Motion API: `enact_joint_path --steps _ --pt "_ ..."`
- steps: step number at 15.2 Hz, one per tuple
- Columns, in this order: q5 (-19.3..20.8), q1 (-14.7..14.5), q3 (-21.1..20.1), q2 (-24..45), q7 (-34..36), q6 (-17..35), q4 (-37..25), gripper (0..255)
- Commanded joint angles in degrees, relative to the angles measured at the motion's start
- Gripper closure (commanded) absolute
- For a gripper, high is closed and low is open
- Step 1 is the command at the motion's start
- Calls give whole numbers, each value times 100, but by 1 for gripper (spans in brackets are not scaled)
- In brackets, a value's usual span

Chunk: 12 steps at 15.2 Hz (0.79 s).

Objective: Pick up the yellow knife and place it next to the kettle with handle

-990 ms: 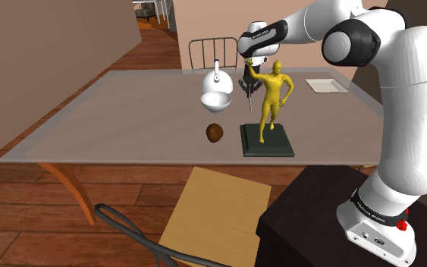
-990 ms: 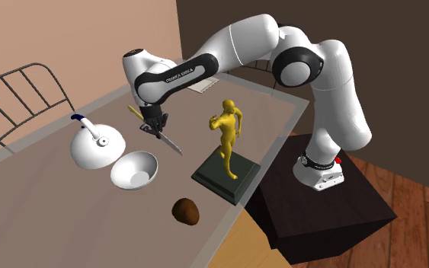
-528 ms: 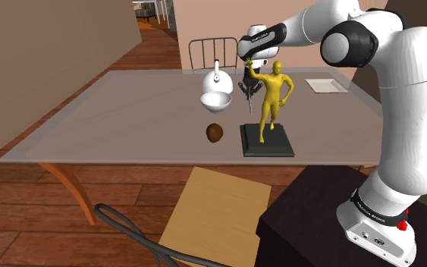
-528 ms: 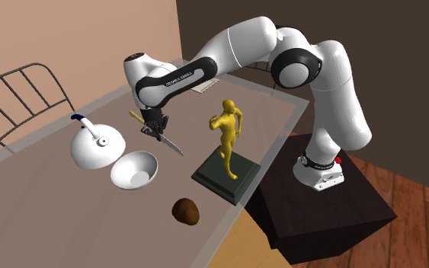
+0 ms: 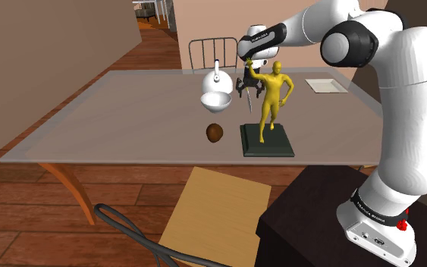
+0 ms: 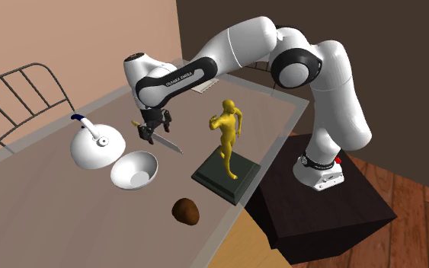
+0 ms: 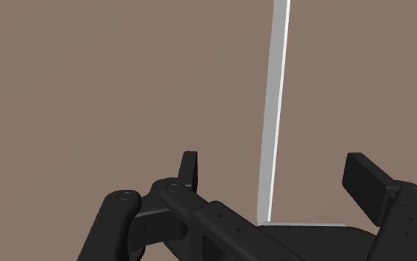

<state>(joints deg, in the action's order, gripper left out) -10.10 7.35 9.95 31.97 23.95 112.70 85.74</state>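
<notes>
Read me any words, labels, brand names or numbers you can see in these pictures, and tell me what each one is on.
White lettering on the arm's dark forearm band: too small to read.
White lettering on the dark ring at the arm's base: too small to read.
No other writing shows.

This looks like a dining room in somebody's home: a grey worktop [image 5: 113,114] stands on a plank floor [image 5: 29,220], with a wooden chair [image 5: 211,208] at the near side and a metal-backed chair [image 5: 201,54] opposite. A kettle [image 5: 218,76], a bowl [image 5: 215,101] and a yellow figurine [image 5: 272,95] sit on it.
</notes>
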Motion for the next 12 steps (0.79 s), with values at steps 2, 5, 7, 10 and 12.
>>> enact_joint_path --steps 2,5,7,10,12 --pt "30 18 19 -89 23 -337 -250 0" --pt "52 39 32 -143 43 -652 -512 0" --pt "52 39 32 -143 43 -652 -511 0" --pt "52 39 32 -143 43 -652 -512 0" --pt "52 39 32 -143 43 -652 -512 0"
